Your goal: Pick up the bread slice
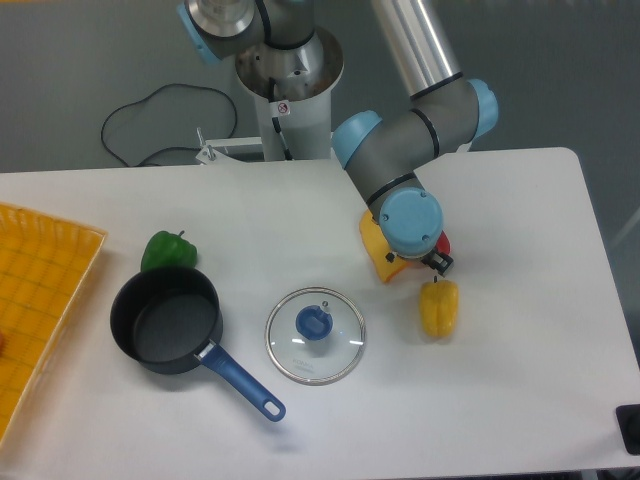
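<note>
The bread slice [377, 250] is a flat orange-yellow piece with a darker crust edge, lying right of the table's middle. The arm's wrist covers its right part. The gripper [436, 263] hangs under the blue-capped wrist, directly over the slice. Only a small black part of it shows, so I cannot tell how the fingers stand or whether they touch the slice. A bit of the red pepper [444, 243] peeks out to the right of the wrist. The plump yellow bell pepper [438, 308] lies just in front of the gripper.
A green pepper [167, 249] sits behind a black pot with a blue handle [166, 320] at front left. A glass lid with a blue knob [315, 334] lies at front centre. A yellow tray [40, 290] is at the left edge. The robot base [287, 85] stands at the back.
</note>
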